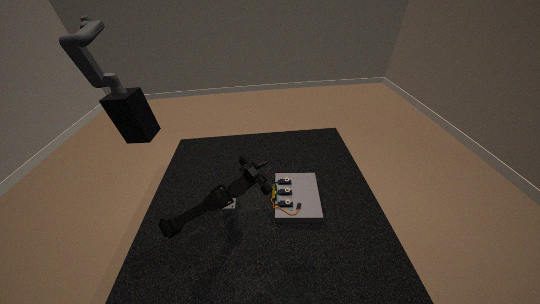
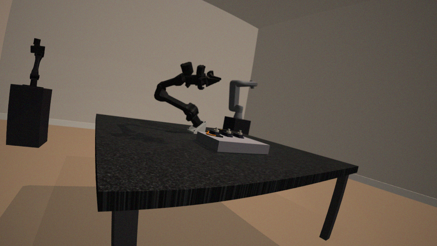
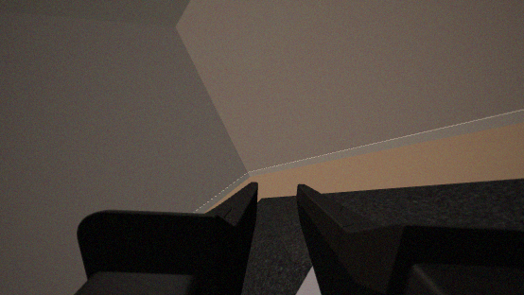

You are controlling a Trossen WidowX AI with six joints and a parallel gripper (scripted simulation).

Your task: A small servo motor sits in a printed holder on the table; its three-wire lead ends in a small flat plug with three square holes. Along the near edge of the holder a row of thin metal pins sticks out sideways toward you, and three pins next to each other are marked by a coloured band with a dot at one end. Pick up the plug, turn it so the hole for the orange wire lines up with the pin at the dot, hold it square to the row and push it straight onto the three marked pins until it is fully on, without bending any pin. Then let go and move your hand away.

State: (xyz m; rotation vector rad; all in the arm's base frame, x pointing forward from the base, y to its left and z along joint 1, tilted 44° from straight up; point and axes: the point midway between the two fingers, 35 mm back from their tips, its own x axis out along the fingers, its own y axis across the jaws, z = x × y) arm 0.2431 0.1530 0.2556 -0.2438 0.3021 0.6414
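A light grey block-shaped holder (image 1: 306, 192) (image 2: 243, 147) (image 3: 309, 285) lies on the table with three dark servos (image 1: 286, 192) on top in a column. An orange lead (image 1: 291, 214) (image 2: 210, 134) loops around its corner to a small dark plug (image 1: 298, 206), which lies on the holder's top. A row of yellowish pins (image 1: 274, 190) sticks out from the holder's left edge in the top view; the marking dot is too small to make out. My gripper (image 1: 270, 163) (image 2: 220, 79) (image 3: 277, 190) is open partway and empty, high above the table and clear of the plug.
The dark speckled table (image 1: 260, 260) (image 2: 146, 171) carries my arm's pale base (image 1: 229, 204) (image 2: 197, 128), left of the holder in the top view. A grey arm (image 1: 85, 62) (image 2: 234, 94) stands on a black pedestal (image 1: 132, 115) (image 2: 237, 123) off the table. Another black arm (image 2: 36, 65) stands farther away.
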